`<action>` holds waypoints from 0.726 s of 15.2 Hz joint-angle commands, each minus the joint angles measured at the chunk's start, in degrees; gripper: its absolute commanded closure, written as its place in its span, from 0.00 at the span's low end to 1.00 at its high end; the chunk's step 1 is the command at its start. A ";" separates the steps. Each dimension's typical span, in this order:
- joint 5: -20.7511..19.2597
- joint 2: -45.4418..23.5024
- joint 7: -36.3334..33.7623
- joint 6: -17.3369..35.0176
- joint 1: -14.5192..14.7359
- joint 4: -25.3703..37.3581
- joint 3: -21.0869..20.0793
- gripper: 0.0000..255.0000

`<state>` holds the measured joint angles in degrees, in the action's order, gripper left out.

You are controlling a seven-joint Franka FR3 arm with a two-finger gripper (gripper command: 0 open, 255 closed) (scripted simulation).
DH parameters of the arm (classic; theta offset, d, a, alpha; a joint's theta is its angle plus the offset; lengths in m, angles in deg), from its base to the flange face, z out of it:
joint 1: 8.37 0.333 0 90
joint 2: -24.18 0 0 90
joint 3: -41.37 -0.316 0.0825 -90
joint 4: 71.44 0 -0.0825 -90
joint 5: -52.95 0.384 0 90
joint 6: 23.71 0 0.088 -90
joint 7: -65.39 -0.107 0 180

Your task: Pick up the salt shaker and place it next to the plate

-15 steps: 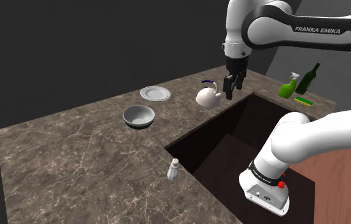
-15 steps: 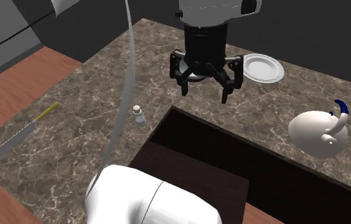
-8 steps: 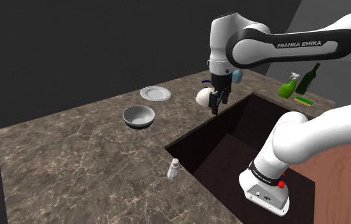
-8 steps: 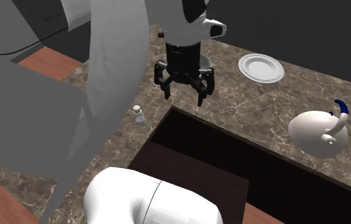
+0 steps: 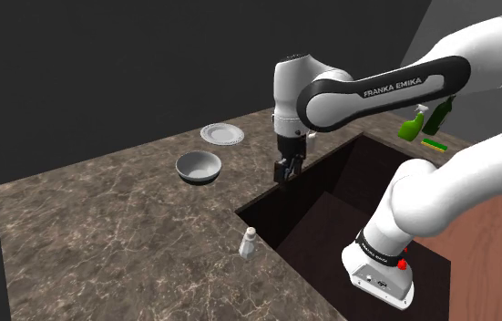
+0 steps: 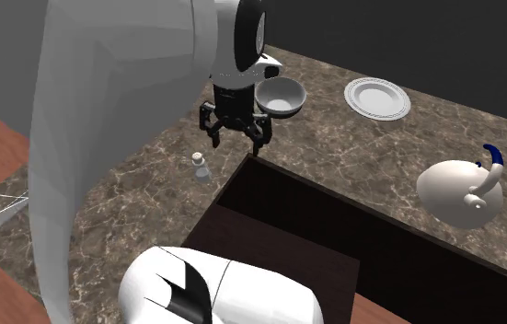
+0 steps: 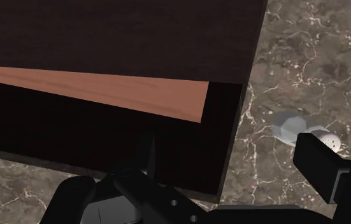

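Marbled countertop (image 5: 103, 219) as setting. Recorded gripper (image 6: 237, 144) above recess (image 5: 317, 205) rim, fingers spread, clasping nothing. Recorded salt shaker (image 5: 249, 243) lower than gripper, apart from it, beside recess corner; stood upright, long axis vertical, cap pointed up.

The counter (image 5: 103, 219) looks like dark brown marble with thin pale veins, smooth and a little polished, and the recess (image 5: 331, 210) cut into it has flat, matt dark panels. My gripper (image 5: 282, 170) is matt black, while my arm (image 5: 440, 191) has a smooth, glossy white shell. The salt shaker (image 5: 249, 243) is plain pale grey, the bowl (image 5: 199, 167) smooth grey with a soft shine.
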<state>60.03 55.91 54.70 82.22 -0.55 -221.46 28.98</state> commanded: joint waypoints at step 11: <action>7.95 -21.93 -2.68 20.33 5.90 3.50 -7.35 0.00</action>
<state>67.47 36.56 52.46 100.48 4.83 -218.75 22.42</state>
